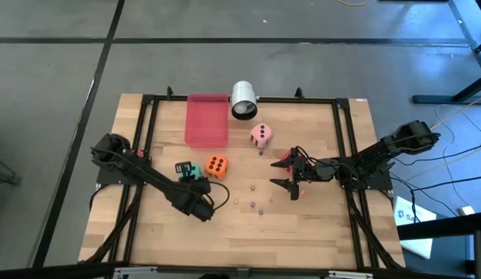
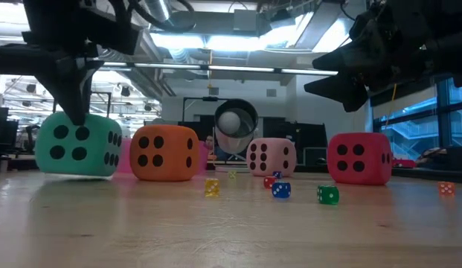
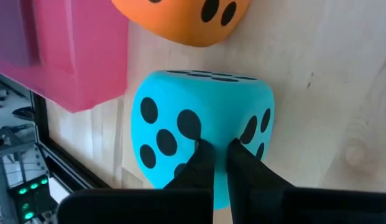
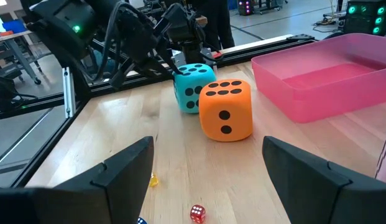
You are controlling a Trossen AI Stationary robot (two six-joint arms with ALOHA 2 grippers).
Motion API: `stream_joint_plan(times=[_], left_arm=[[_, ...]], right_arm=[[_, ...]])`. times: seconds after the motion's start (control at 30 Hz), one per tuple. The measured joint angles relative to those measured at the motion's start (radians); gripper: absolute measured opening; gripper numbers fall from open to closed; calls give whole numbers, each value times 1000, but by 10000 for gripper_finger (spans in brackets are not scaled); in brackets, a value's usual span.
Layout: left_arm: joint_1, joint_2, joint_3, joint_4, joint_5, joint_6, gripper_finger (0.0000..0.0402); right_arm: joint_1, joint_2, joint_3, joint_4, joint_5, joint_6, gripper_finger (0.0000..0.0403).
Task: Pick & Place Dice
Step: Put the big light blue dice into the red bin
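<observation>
Green die [image 3: 199,118], soft rounded cube, dark pips, beside orange die [image 3: 180,22].

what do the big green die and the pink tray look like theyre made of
Big green die: probably soft foam with a matte skin; its corners are rounded, and the left gripper's fingers seem to pinch into it. Shallow pink tray: likely smooth moulded plastic, with thin even walls.

Left claw [image 1: 189,173] pinches one die [image 1: 185,168] just above the surface [image 1: 317,225]; a second die [image 1: 216,166] sits just right of it, tray [image 1: 206,118] behind.
</observation>
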Motion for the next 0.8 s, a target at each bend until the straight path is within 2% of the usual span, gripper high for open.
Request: stream_joint_plan(times=[0.23,0.37,0.6,0.8], left_arm=[[0,-2,2,-59,11,-9,1],[0,-2,43,-97,2,-9,1],[-3,-6,175,-188,-98,15,1],[0,-72,202,-216,-147,33,1]], right_arm=[[0,0,0,0,0,0,300],[0,0,0,0,0,0,300],[0,0,0,0,0,3,300],[0,0,0,1,-1,21,300]])
